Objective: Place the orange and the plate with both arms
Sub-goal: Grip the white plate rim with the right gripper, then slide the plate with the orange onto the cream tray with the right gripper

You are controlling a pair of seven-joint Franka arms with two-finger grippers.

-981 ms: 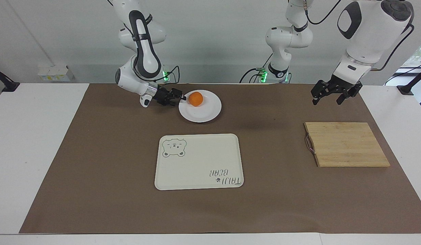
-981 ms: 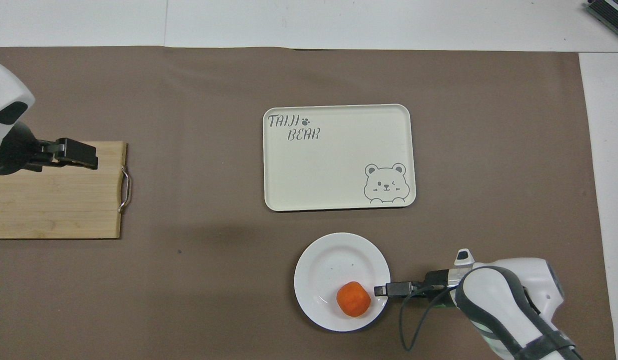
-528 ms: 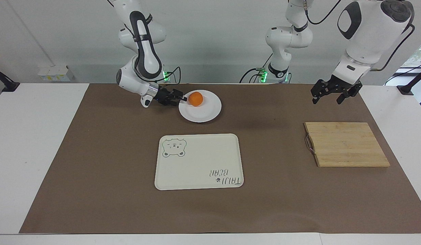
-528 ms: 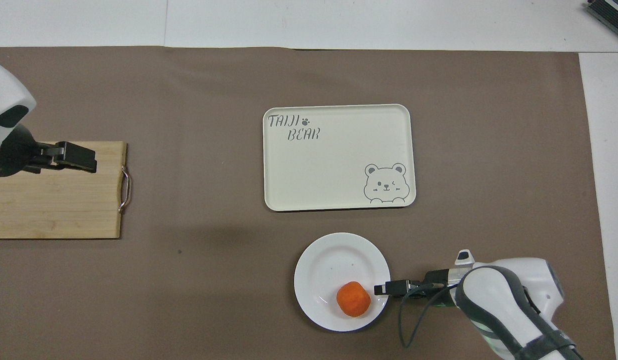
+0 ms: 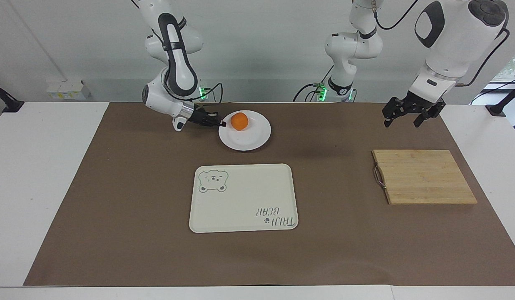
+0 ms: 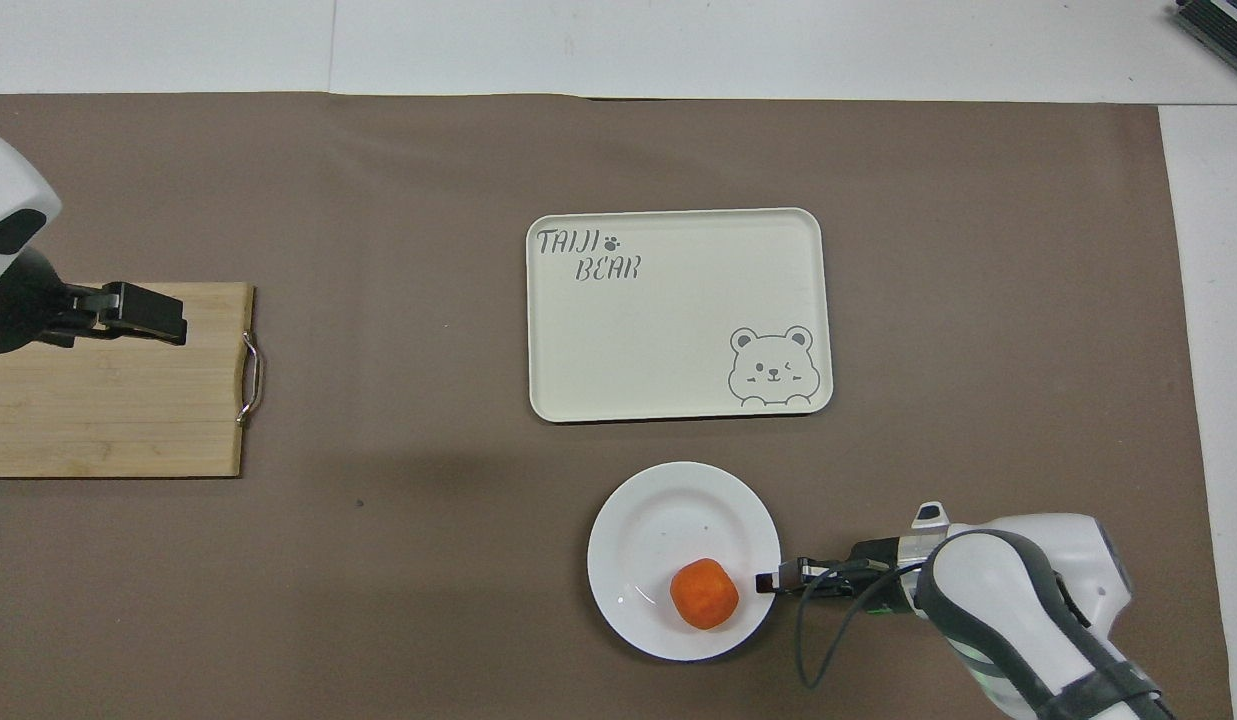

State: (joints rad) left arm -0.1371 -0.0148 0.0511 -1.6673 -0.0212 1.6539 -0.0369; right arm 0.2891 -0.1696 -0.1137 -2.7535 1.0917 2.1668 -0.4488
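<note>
**Right claw pinched on the plate rim**

Facing view: right claw (image 5: 221, 123) low at the worktop, clamped shut on the edge of the plate (image 5: 251, 139). Orange (image 5: 239, 121) on the plate, just beside the fingertips. Left claw (image 5: 407, 118) up in the air with jaws spread, holding nothing.

Overhead view: right claw (image 6: 768, 580) at the plate (image 6: 658, 510) rim, orange (image 6: 704, 594) close by. Left claw (image 6: 148, 318) above the cutting board (image 6: 108, 420). Tray (image 6: 678, 340) farther from the robots than the pinching claw.

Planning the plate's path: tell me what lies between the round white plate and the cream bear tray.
Nothing: between the round white plate and the cream rectangular bear tray only bare brown table cover shows, clearest in the overhead view.
</note>
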